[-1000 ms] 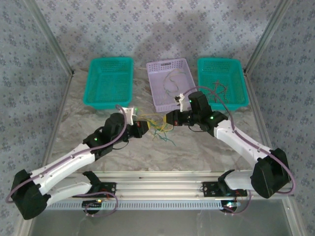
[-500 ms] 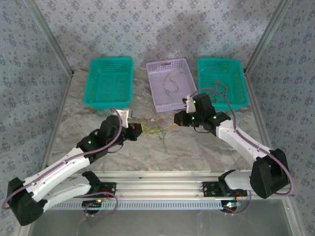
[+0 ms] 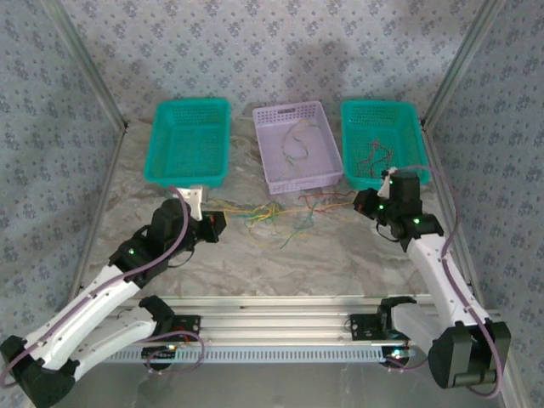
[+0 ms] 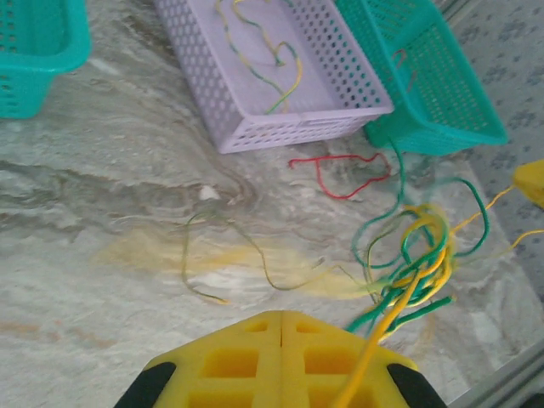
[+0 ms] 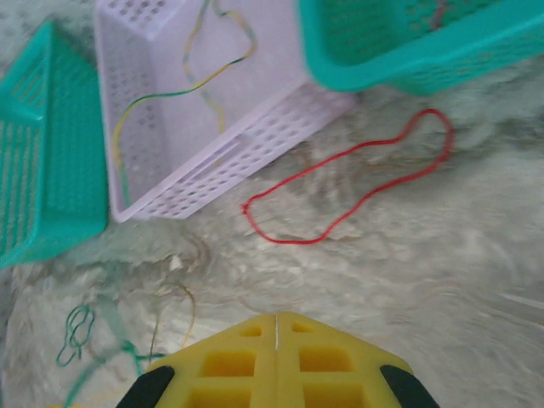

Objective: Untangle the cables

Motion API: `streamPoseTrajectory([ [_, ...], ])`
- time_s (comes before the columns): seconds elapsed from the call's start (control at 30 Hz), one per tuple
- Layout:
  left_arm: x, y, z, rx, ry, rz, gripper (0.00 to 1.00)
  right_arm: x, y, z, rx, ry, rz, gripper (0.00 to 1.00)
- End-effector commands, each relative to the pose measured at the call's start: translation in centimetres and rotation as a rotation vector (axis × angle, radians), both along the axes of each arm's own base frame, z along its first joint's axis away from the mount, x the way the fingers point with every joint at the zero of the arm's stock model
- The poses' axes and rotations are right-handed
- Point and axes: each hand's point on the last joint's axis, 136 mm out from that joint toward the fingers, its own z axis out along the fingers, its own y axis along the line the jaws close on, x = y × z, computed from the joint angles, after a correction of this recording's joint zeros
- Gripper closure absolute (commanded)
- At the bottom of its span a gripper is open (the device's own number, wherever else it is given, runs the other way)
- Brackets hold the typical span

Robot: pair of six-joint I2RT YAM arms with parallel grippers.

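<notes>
Top view: left tool [image 3: 214, 226] sits in front of the left teal basket [image 3: 192, 104]. Right tool [image 3: 360, 204] is just off the near corner of the right teal basket [image 3: 378, 105]. The two are well apart. The cables [image 3: 274, 212] run across the table [image 3: 340, 255] between them, with a green and yellow-orange clump near the middle, in front of the lilac basket [image 3: 289, 110]. A few green-yellow strands lie inside the lilac basket and dark reddish ones in the right teal basket.

Left wrist: the left tool's yellow pads [image 4: 229, 361] are closed, seam tight. One yellow-orange strand comes out straight and taut across the right-hand pad and runs up into the green/yellow clump on the table, so I read it as gripped. A red strand [image 4: 340, 174] lies loose on the table, near the lilac basket's front wall and the teal basket's corner. A thin olive strand lies left of the clump. A green-yellow strand is in the lilac basket. At the right edge a yellow tip shows, with thin yellow strands leading toward it.

Right wrist: the right tool's pads [image 5: 331, 365] are pressed together, with no strand visible at the seam. I can't tell if it has hold of anything. The red strand lies as a closed loop on the table ahead, in front of the lilac and teal baskets and clear of both. Green strands lie on the table at lower left.
</notes>
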Motion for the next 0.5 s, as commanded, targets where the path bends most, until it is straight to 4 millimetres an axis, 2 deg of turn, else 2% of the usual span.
streamPoseTrajectory([
  [0.0, -0.1, 1.8, 0.8, 0.067, -0.018, 0.032, 1.0, -0.6, -1.7, -0.6, 0.021, 0.038, -0.065, 1.0],
  [0.13, 0.0, 2.6, 0.5, 0.113, -0.006, 0.051, 1.0, -0.7, -2.1, 0.1, 0.004, 0.033, -0.061, 1.0],
  [0.27, 0.1, 4.3, 0.3, 0.19, 0.009, 0.113, 1.0, -1.0, -4.7, 0.7, -0.034, 0.035, -0.151, 1.0],
  [0.37, 0.3, 4.7, -0.2, 0.219, 0.028, 0.138, 1.0, -1.5, -6.4, 0.9, -0.025, 0.032, -0.239, 1.0],
  [0.47, 0.5, 5.3, -1.2, 0.267, 0.075, 0.161, 1.0, -1.2, -6.9, 2.1, 0.004, -0.047, -0.28, 1.0],
])
